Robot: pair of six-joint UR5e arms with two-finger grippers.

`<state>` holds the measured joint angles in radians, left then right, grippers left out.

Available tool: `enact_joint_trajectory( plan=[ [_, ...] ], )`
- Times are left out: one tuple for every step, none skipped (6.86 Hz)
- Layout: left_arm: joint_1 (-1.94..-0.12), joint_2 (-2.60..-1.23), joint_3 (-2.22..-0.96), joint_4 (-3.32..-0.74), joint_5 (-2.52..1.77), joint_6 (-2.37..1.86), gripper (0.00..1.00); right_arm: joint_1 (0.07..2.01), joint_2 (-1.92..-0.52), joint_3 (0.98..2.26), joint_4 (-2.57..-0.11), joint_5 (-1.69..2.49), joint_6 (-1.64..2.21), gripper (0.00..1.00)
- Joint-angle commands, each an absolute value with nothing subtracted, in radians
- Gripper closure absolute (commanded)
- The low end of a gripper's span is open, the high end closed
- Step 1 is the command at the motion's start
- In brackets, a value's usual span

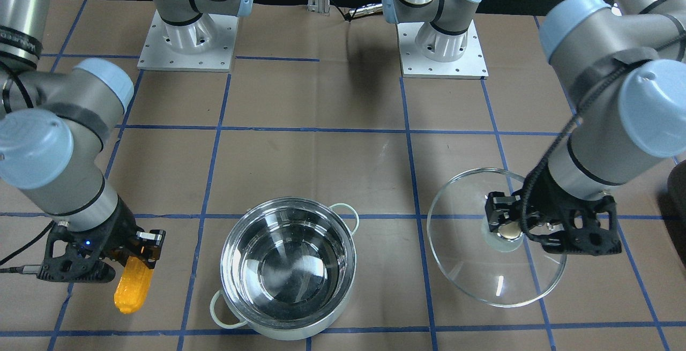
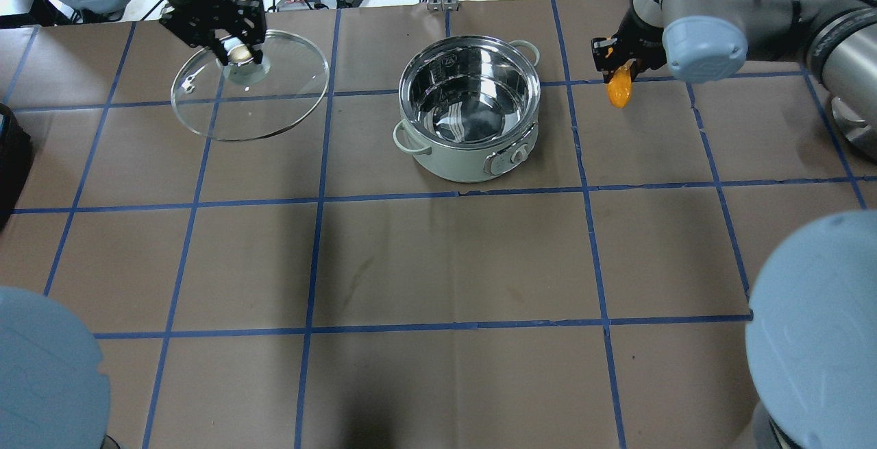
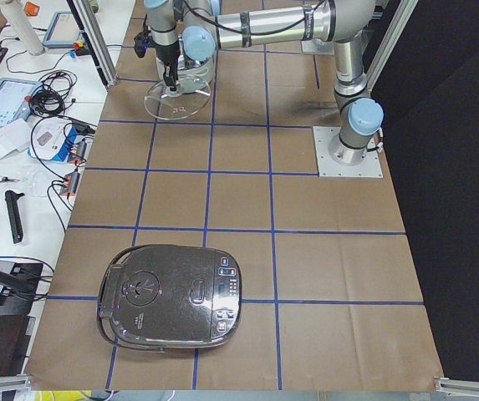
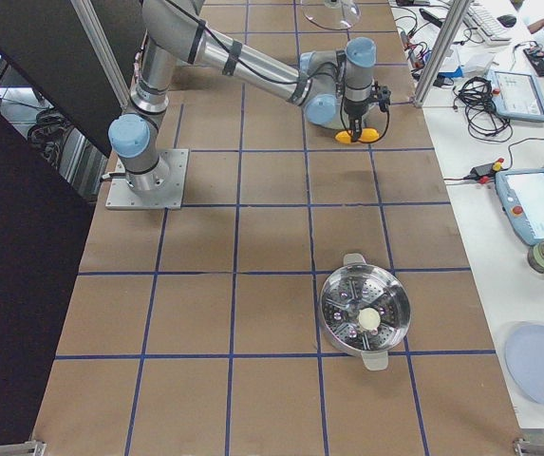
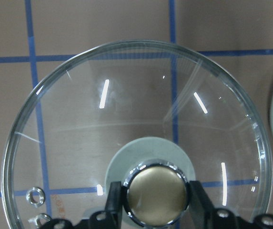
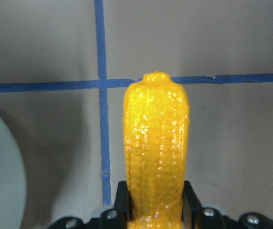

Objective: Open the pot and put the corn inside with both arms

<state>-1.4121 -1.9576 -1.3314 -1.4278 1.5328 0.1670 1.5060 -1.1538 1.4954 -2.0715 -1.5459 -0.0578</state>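
The pot (image 2: pixel 455 164) stood open toward the far side of the table (image 2: pixel 438 264) as I checked my feeds. Its steel bowl was bright with reflections, and its two pale green loop handles sat at about one and eight o'clock on the overhead camera. At nine o'clock from the pot, well apart from it, the left gripper (image 2: pixel 240 57) was clamped on the brass-coloured knob (image 5: pixel 156 198) of the glass lid (image 2: pixel 274 103), one black finger pressed to each side of the knob. The lid hung tilted from that grip, and even its low rim was clear of the table. At three o'clock from the pot, the right gripper (image 1: pixel 144 253) had its fingers closed on the upper end of the corn (image 2: pixel 620 89). The cob pointed tip down, beside the pot and outside its rim, near a crossing of blue tape lines (image 6: pixel 100 85). My right wrist camera showed its bumpy yellow kernels filling the gap between the fingers. The side cameras showed a rice cooker (image 3: pixel 170 294) and a perforated steel pan (image 4: pixel 365 313) nearer the table's ends.
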Motion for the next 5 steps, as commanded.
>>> enact_joint_trajectory(
  plan=[
    [-1.321, -1.963, -1.527, -1.232, 1.505, 0.245, 0.84, 1.638, -1.220, 1.396, -1.944, -1.546, 0.009, 0.92],
    [-1.321, -1.983, -1.596, -1.098, 1.471, 0.236, 0.84, 1.723, -1.183, 1.358, -1.934, -1.546, 0.062, 0.92],
    [-1.321, -1.996, -1.627, -1.042, 1.413, 0.236, 0.83, 1.785, -1.131, 1.326, -1.940, -1.546, 0.124, 0.92],
    [-1.321, -2.025, -1.632, -0.984, 1.404, 0.250, 0.80, 1.816, -1.038, 1.266, -1.951, -1.557, 0.139, 0.92],
    [-1.321, -2.025, -1.644, -0.977, 1.404, 0.253, 0.27, 1.860, -0.960, 1.250, -1.992, -1.568, 0.130, 0.92]
  ],
)
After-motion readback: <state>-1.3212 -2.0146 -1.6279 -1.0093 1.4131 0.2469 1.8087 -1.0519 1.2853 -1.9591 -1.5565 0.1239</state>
